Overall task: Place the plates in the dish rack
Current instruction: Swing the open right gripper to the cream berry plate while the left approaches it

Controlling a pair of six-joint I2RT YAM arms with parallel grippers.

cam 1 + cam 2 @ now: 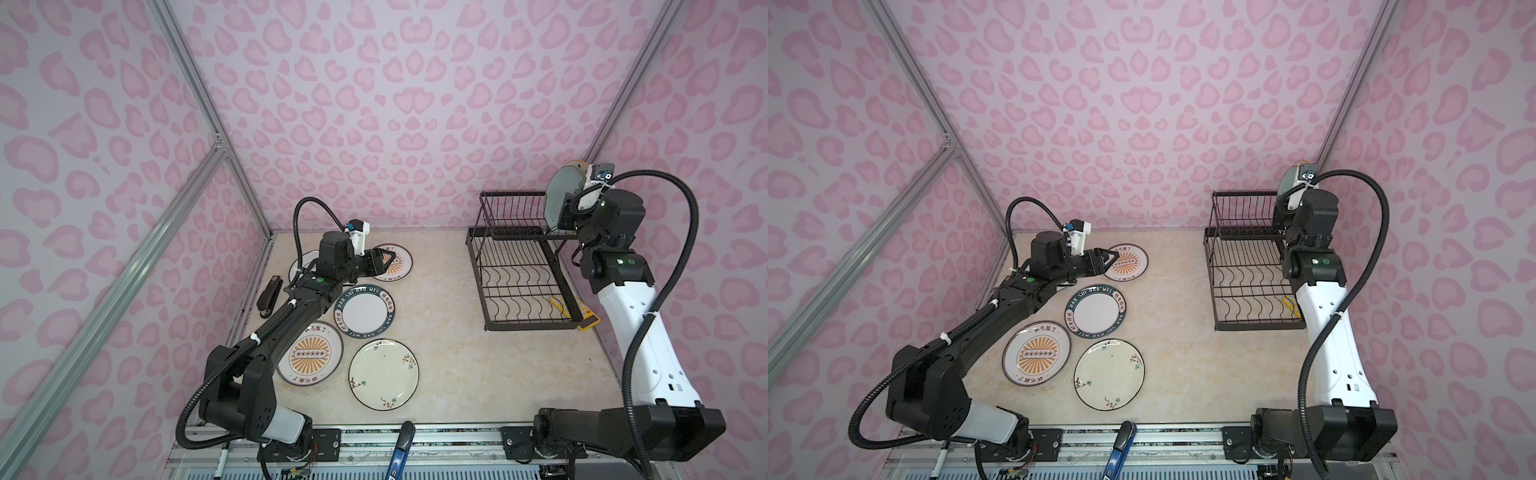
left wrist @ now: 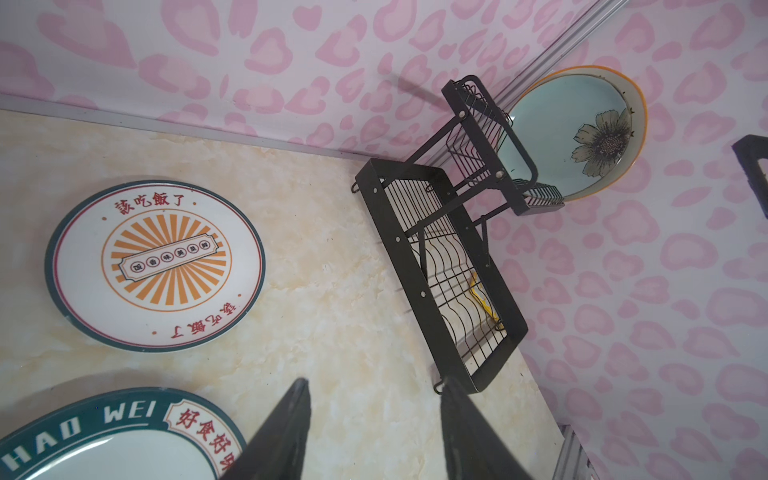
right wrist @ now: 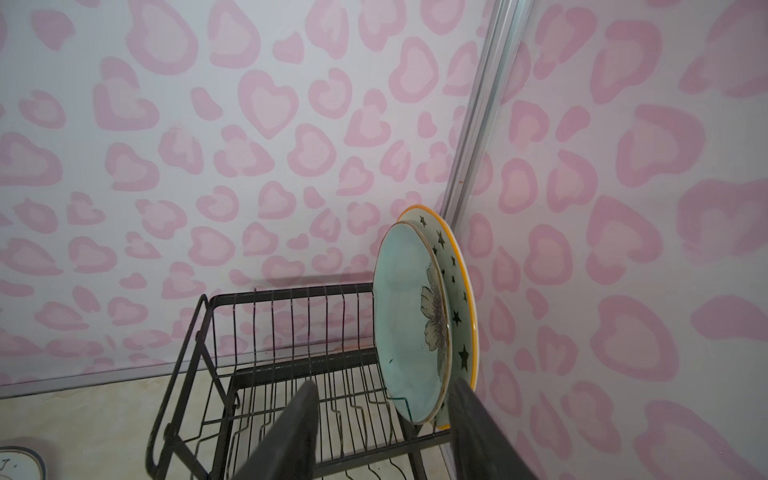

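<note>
Farthest left we see a black stapler-like object (image 1: 270,297) lying beyond the left arm (image 1: 291,320), well back from the left gripper (image 1: 384,261) (image 1: 1115,261) (image 2: 376,379). That gripper's fingers are spread apart, with nothing between them but bare table (image 2: 353,291). Right at its tips in both top views lies one orange-sunburst plate (image 1: 397,268) (image 1: 1129,264) (image 2: 153,266), and behind its wrist a white plate (image 1: 308,259) peeks out, mostly hidden by the arm. Back along that arm toward its base lie the dark-rimmed lettered plate (image 1: 365,311) (image 1: 1096,309) (image 2: 104,440), the second orange-sunburst plate (image 1: 311,353) (image 1: 1036,353) and the cream sprigged plate (image 1: 384,374) (image 1: 1109,374), all flat on the table and none gripped. Well off to that gripper's right stands the dish rack (image 1: 528,325) (image 1: 1260,326) (image 2: 412,270) (image 3: 291,291). At the right end of its upper tier we find the right gripper (image 3: 383,382), fingers parted wide, not pinching. Just ahead of it, the pale blue flowered plate (image 1: 555,199) (image 1: 1285,185) (image 2: 573,124) (image 3: 407,324) stands upright on edge in the tier, its lower rim between the fingers; whether either finger touches it we cannot tell. Close against that plate, on the gripper's right, the starry orange-rimmed plate (image 1: 575,164) (image 2: 633,104) (image 3: 457,299) stands upright too
</note>
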